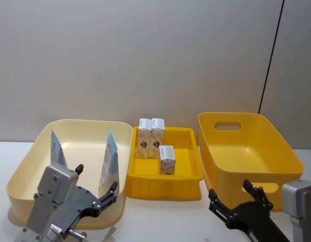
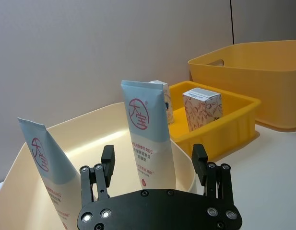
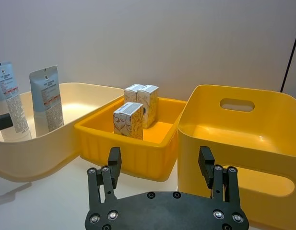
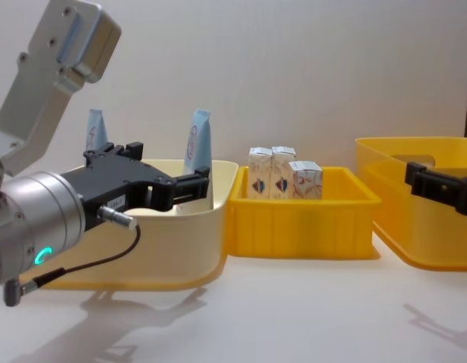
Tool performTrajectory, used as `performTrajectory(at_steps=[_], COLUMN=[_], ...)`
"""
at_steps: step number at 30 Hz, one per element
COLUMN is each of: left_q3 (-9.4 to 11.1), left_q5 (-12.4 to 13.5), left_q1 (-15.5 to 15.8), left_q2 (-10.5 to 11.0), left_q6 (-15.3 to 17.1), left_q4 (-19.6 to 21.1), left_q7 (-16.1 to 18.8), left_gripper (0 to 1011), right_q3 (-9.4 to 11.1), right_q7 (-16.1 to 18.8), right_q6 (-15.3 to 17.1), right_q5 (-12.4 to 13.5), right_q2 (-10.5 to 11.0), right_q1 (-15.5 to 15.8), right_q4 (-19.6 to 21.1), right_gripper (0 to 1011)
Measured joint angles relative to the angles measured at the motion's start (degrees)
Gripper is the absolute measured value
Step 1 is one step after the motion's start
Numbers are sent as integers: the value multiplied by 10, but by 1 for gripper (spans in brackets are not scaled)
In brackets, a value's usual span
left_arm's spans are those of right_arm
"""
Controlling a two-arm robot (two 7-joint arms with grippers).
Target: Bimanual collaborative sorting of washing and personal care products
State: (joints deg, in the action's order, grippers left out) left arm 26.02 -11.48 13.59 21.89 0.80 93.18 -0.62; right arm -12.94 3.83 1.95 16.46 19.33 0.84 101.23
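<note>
Left hand [image 1: 97, 189] sits nearest, at about 7 o'clock on the white bench [image 1: 160, 219]. Its black fingers [image 2: 107, 163] are spread apart with nothing between them, hovering at the near rim of the cream plastic bin [image 1: 24, 169].

Right hand [image 1: 235, 196] sits at about 5 o'clock, fingers [image 3: 114, 162] also apart and empty, in front of the near wall of the tall deep yellow plastic bin with cut-out handles [image 1: 284, 151].

Cream bin occupies the 9 o'clock side. Two tall light-blue flat-ended squeeze tubes with red and dark print and a red logo stand in it, flat ends up. One tube [image 1: 109, 162] is near the bin's right wall, just beyond the left hand's fingertips. In the left wrist view it stands between the fingers but farther back, not touched. The other tube [image 1: 56, 147] stands toward the bin's left side, well apart from the first.

Shallow yellow plastic tray [image 1: 188, 176] sits at centre, between the cream bin and the deep yellow bin, walls close to both. Three small white flat-topped cartons with a blue-red emblem stand upright in it. One carton [image 1: 167, 160] is nearer, toward the middle of the tray. Two cartons [image 1: 144, 137] [image 1: 157, 136] stand side by side, touching, at the far wall around 12 o'clock.

Deep yellow bin takes the 3 o'clock side. Plain grey wall [image 1: 145, 55] behind everything.
</note>
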Motion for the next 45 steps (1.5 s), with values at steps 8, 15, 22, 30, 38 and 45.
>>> performTrajectory(at_steps=[8,15,22,30,38,45], left_q3=[0,0,0,0,0,0], left_q5=[0,0,0,0,0,0], left_q1=[0,0,0,0,0,0], left_q2=[0,0,0,0,0,0], left_q6=[0,0,0,0,0,0], left_q4=[0,0,0,0,0,0], left_q7=[0,0,0,0,0,0], left_gripper=[1002,1001,1001,1000,1001,1001], right_q3=[0,0,0,0,0,0], right_q7=[0,0,0,0,0,0], right_q6=[0,0,0,0,0,0], right_q5=[0,0,0,0,0,0], right_q2=[0,0,0,0,0,0], right_q1=[0,0,0,0,0,0], right_q4=[0,0,0,0,0,0], right_gripper=[1001,1001,1001,1001,1001,1001])
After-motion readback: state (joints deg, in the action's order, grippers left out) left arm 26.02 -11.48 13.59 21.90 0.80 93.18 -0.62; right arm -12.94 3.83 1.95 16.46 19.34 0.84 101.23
